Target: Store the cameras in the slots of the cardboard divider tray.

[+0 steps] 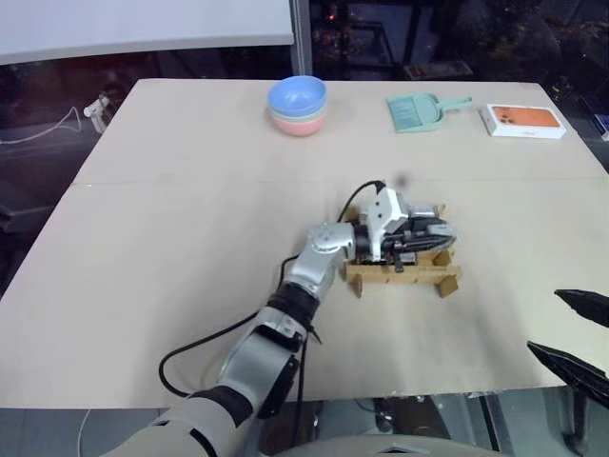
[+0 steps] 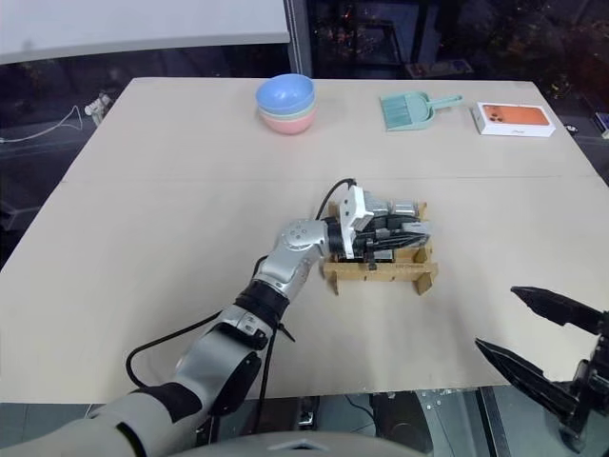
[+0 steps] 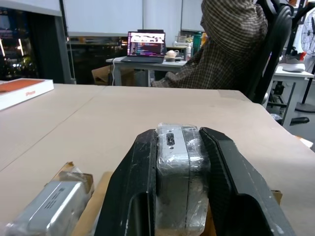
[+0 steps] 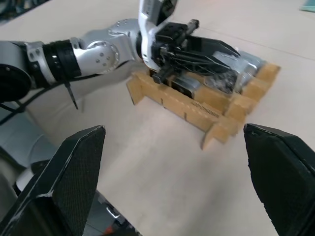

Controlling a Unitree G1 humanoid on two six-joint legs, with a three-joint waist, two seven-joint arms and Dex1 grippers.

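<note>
Right gripper (image 2: 533, 335) hangs wide open, empty, near the table edge. Left gripper (image 1: 428, 238) pinches a camera (image 3: 178, 169) over the tray (image 1: 447, 279), probably lining up a slot.

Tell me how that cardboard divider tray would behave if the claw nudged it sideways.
The cardboard divider tray would probably slide easily: it looks light, standing on small tab feet on the smooth table. The cameras already in it may steady it somewhat.
</note>
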